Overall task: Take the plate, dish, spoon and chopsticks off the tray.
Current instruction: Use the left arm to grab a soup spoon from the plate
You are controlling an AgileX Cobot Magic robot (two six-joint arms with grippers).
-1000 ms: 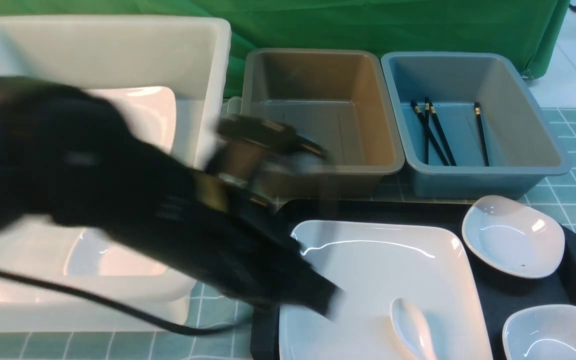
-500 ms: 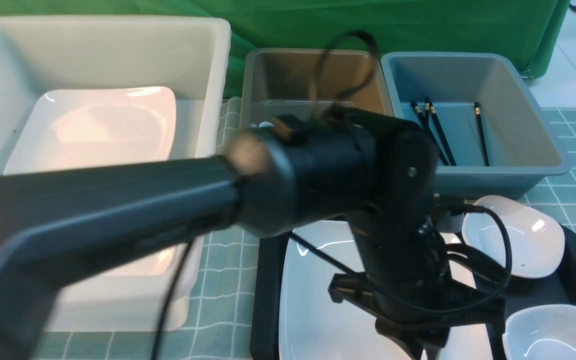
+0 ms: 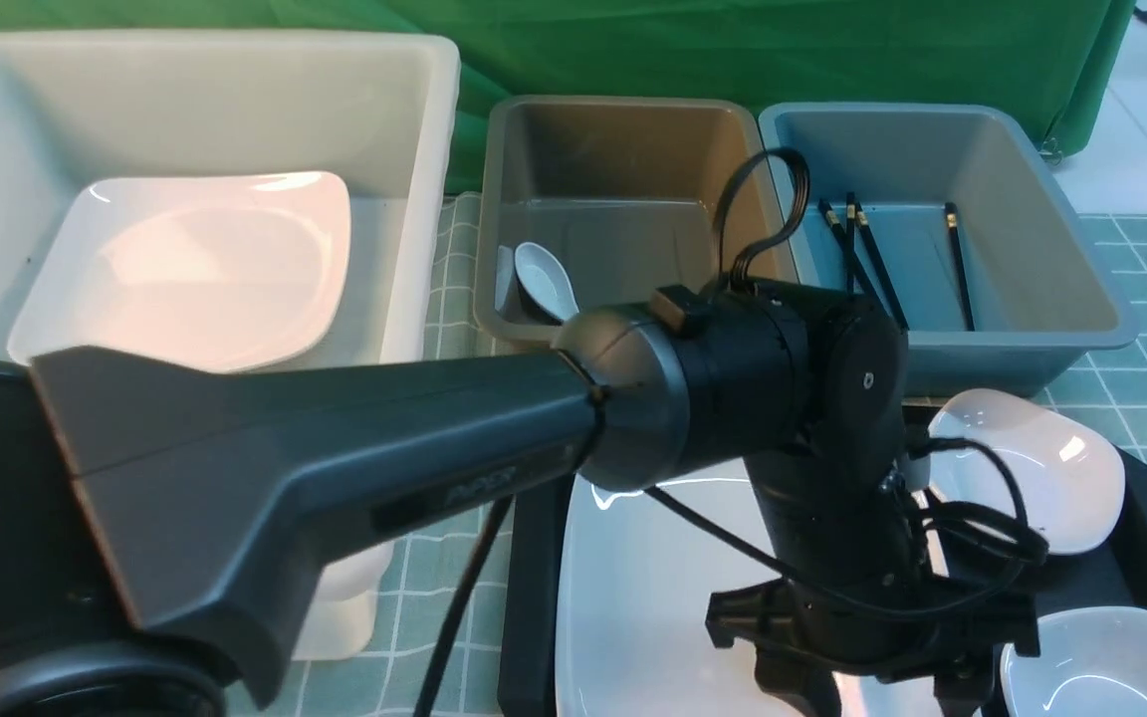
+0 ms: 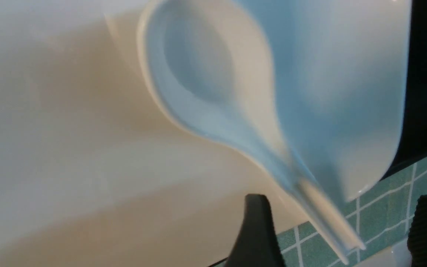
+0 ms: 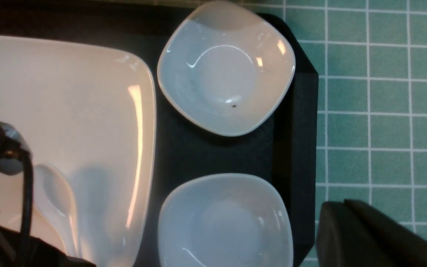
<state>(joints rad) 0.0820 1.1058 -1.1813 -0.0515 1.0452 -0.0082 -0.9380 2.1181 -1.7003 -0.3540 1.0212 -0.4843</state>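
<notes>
The left arm's jaws (image 4: 337, 230) hung spread over the plate (image 3: 663, 597), with the spoon (image 4: 235, 92) between them, apparently ungripped. Beyond the plate, on its right, two small dishes (image 5: 226, 70) (image 5: 224, 222) lay on the tray (image 5: 217, 154); the right arm's jaws (image 5: 341, 211) were together, beside the tray. If they closed off-centre, the glossy handle might skid across the plate. In the front view, the left arm hid the spoon's bowl; the frame cut off the plate's near edge.
</notes>
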